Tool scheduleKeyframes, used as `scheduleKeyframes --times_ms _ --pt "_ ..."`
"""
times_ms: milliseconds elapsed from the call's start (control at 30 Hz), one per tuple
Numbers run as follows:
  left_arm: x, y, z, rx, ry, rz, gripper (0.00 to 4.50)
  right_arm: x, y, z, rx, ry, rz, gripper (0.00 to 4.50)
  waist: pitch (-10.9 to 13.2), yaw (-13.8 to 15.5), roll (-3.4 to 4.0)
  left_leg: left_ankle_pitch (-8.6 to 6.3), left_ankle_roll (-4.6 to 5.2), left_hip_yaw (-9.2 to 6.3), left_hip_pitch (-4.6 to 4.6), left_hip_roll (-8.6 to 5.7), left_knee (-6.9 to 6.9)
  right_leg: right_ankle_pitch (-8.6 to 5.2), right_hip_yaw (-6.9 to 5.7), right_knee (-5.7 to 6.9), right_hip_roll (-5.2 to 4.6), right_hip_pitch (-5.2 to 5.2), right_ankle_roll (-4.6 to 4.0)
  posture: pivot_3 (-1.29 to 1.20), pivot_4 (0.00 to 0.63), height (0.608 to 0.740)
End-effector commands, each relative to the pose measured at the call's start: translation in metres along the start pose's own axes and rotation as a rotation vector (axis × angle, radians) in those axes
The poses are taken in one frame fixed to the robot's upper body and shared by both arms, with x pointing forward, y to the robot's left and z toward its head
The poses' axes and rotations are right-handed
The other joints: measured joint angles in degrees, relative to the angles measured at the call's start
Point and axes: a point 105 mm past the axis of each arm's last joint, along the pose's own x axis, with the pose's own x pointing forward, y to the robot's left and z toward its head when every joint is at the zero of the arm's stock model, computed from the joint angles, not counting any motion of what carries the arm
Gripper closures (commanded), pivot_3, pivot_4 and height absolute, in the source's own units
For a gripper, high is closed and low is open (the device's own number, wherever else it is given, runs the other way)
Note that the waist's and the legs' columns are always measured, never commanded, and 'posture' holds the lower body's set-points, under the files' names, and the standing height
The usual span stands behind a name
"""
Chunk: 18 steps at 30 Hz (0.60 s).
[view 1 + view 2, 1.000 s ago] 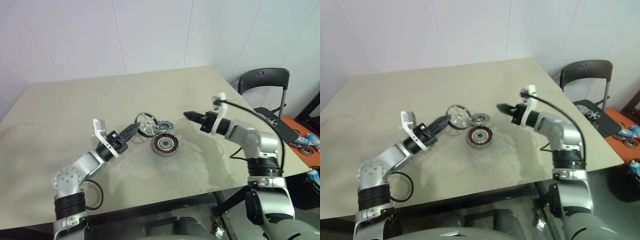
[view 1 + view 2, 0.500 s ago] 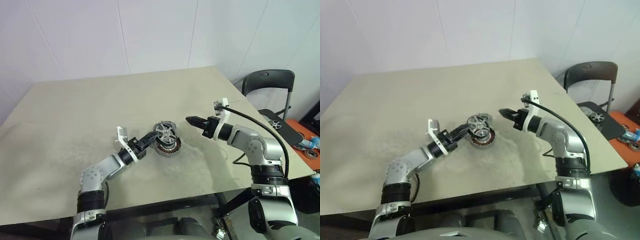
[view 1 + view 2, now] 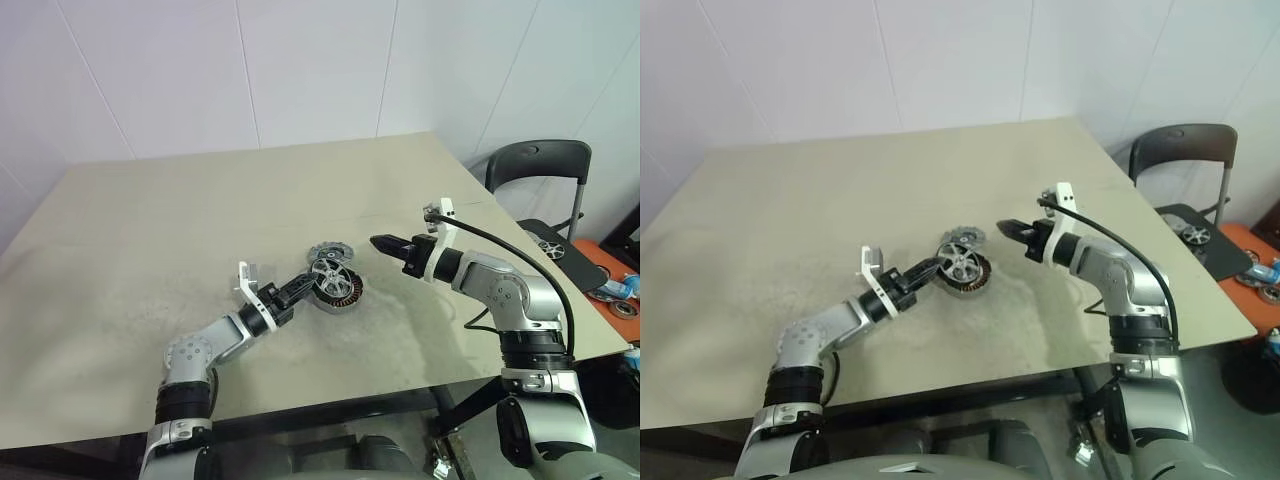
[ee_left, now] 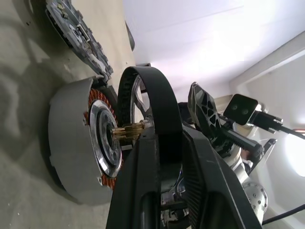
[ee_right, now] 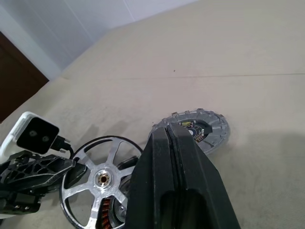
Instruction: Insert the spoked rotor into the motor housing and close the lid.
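Note:
The motor housing (image 3: 340, 291) lies flat on the table (image 3: 150, 230), its copper windings showing. My left gripper (image 3: 306, 283) is shut on the dark rim of the spoked rotor (image 3: 325, 276). It holds the rotor face up, somewhat tilted, over the housing. In the left wrist view the rotor (image 4: 151, 93) points its brass shaft at the housing's (image 4: 71, 143) centre, very close to it. The lid (image 3: 328, 250) rests on the table just behind the housing. My right gripper (image 3: 385, 243) hovers shut and empty to the right of the housing, pointing at it.
A black chair (image 3: 540, 160) stands past the table's right edge, with small items on an orange surface (image 3: 610, 285) beyond it. Bare tabletop stretches to the left and behind the parts.
My left arm carried the rotor right and down, from left of the housing to just over it. The right gripper sank a little and stayed shut. The camera view also shifted.

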Motion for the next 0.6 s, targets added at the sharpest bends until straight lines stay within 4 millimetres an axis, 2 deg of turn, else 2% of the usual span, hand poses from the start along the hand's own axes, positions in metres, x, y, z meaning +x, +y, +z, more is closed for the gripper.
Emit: scheduleKeyframes --times_ms 33,300,467,600 --pt "0.003 0.007 -0.002 -0.003 -0.001 0.014 4.15 0.000 0.006 0.014 -0.051 -0.038 0.014 4.50 0.00 0.00 0.01 0.00 0.00 0.00 0.01 0.00 0.00 0.00 0.00 0.00 0.00 0.01 0.00 0.00 0.000 0.740" --pt "0.013 -0.009 -0.009 0.002 0.029 -0.052 4.15 -0.002 0.005 0.011 -0.052 -0.029 0.009 4.50 0.00 0.03 0.00 0.00 0.00 -0.01 0.02 0.00 0.03 0.01 0.00 0.00 0.00 0.05 0.01 0.00 0.000 0.740" --pt "0.008 -0.011 -0.012 -0.017 0.034 -0.059 4.15 -0.002 0.005 0.010 -0.053 -0.025 0.005 4.50 0.00 0.00 0.00 0.00 0.01 -0.01 0.01 0.00 0.03 0.01 0.00 -0.01 -0.01 0.05 0.02 0.00 0.000 0.740" --pt "0.002 -0.004 -0.010 -0.027 0.018 -0.035 4.15 -0.002 0.004 0.008 -0.048 -0.024 0.001 4.50 0.00 -0.01 0.00 0.00 0.01 -0.01 0.02 0.00 0.03 0.01 0.00 -0.01 0.00 0.05 0.02 0.00 0.000 0.740"
